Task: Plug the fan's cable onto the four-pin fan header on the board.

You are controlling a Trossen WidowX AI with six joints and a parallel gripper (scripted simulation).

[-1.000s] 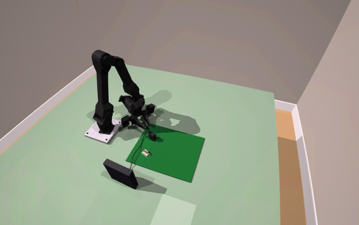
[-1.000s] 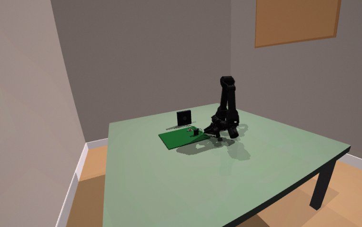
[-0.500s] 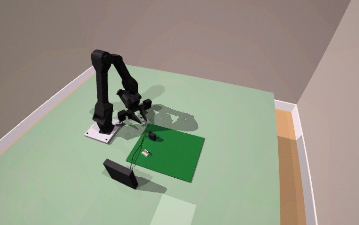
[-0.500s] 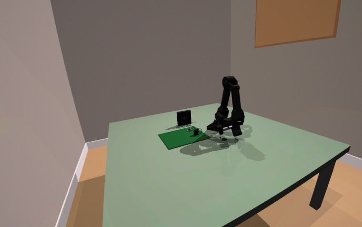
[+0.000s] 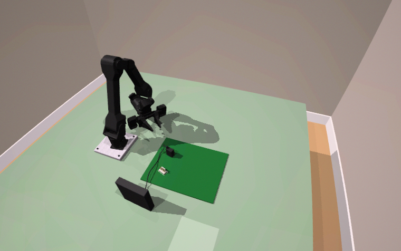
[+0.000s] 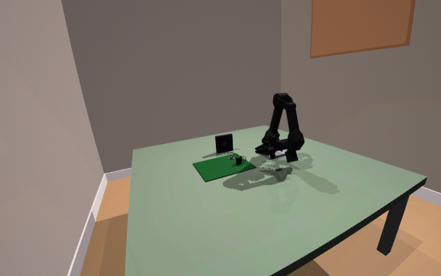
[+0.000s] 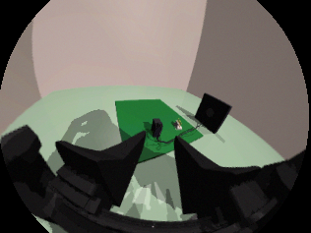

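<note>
My gripper (image 5: 156, 128) (image 6: 256, 150) (image 7: 160, 137) is open and empty, above the table just off the board's edge nearest the arm's base. The green board (image 5: 201, 177) (image 6: 208, 169) (image 7: 138, 109) lies flat. A black block-shaped plug (image 5: 170, 152) (image 6: 238, 160) (image 7: 156, 128) stands upright on the board near that edge, apart from the fingers. A thin dark cable runs from it to the black fan (image 5: 133, 193) (image 6: 223, 143) (image 7: 213, 113). A small white header (image 5: 162, 170) (image 6: 231, 158) (image 7: 178, 126) with brownish marks sits apart from the plug. The plug's underside is hidden.
The fan stands upright on the green table (image 5: 266, 177) (image 6: 182, 221), beside the board. The cable arcs over the board's near-base side, close to the white header. The arm's white base plate (image 5: 103, 149) is left of the board in the top view.
</note>
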